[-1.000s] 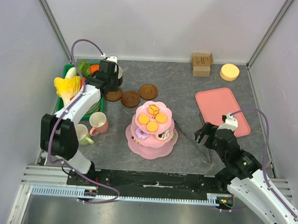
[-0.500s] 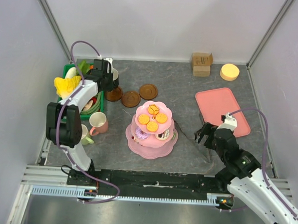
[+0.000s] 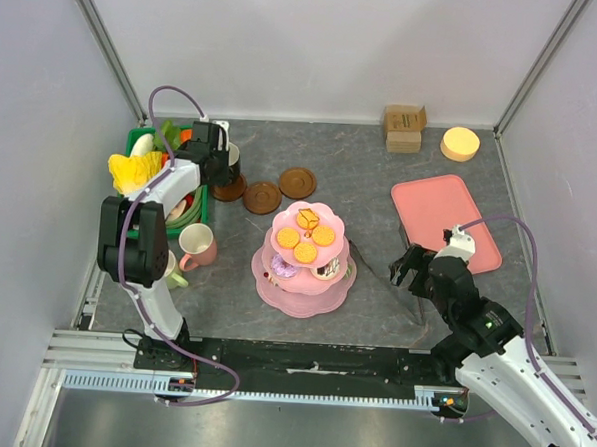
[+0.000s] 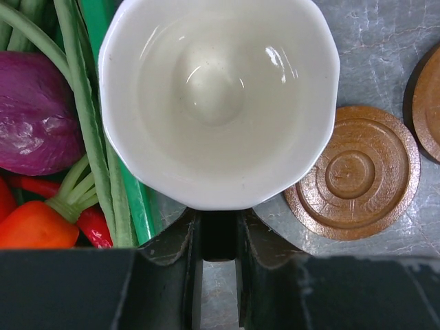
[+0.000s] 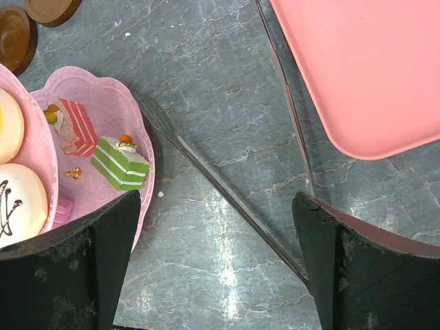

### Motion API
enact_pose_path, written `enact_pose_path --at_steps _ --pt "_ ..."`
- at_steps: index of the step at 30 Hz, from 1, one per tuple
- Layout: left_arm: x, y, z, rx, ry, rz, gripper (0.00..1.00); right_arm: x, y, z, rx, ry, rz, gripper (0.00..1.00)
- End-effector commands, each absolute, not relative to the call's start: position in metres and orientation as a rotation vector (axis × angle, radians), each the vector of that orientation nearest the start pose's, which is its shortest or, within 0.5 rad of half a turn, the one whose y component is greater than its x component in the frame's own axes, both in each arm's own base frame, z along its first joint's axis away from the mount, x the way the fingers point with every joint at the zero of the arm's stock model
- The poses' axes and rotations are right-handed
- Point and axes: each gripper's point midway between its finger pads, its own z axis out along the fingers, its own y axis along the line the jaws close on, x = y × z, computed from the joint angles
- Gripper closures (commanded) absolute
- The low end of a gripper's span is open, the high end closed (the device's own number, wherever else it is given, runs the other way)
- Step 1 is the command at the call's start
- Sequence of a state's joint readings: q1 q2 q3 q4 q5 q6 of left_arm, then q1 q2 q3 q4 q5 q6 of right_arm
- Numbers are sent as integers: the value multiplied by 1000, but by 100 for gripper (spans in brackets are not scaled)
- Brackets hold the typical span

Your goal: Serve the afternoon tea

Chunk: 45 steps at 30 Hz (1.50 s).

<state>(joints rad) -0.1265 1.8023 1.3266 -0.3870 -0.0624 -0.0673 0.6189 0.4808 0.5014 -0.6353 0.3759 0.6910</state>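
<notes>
The left gripper (image 4: 220,225) is pinched tight on the near side of an upright mug (image 4: 218,96), glossy white inside and dark outside, at the table's (image 3: 362,167) back left, between a green basket (image 3: 133,137) of toy vegetables and ringed brown saucers (image 3: 262,197). The pink tiered stand (image 3: 296,305) at centre carries orange biscuits (image 3: 289,238) on top and striped cake bits (image 5: 120,163) below. The right gripper (image 5: 216,199) hangs wide apart and empty between the stand and a pink tray (image 5: 357,69).
</notes>
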Motion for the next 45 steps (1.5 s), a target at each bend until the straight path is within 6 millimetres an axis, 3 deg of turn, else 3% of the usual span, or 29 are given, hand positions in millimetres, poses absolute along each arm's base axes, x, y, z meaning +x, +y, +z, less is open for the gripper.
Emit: enact_pose_path --at_steps 1,7,11,16,20,25,29,32,36,41,45 --pt "479 -44 118 62 2317 35 98 203 90 141 314 2090 360 2" --pt "470 -41 117 38 2340 43 89 203 90 140 317 2090 357 2" --pt "467 -43 121 38 2334 30 64 203 90 141 316 2090 360 2" --pt "467 -41 123 19 2343 48 53 202 90 142 316 2087 365 2" --pt "468 -45 135 14 2326 10 35 202 91 143 310 2088 369 2" --pt "460 -46 157 2 2306 -12 28 202 91 145 310 2074 381 2" --pt "448 -51 195 -38 2239 -73 22 201 94 150 296 2056 410 2" --pt "431 -62 226 -53 2192 -166 18 201 93 153 296 2044 418 2" --pt "392 -75 248 -121 2163 -297 15 197 101 156 263 2037 473 2" --pt "323 -89 252 -232 2146 -471 15 194 108 163 207 2011 536 2" --pt "265 -69 235 -428 2172 -429 15 191 116 167 168 1992 593 2"
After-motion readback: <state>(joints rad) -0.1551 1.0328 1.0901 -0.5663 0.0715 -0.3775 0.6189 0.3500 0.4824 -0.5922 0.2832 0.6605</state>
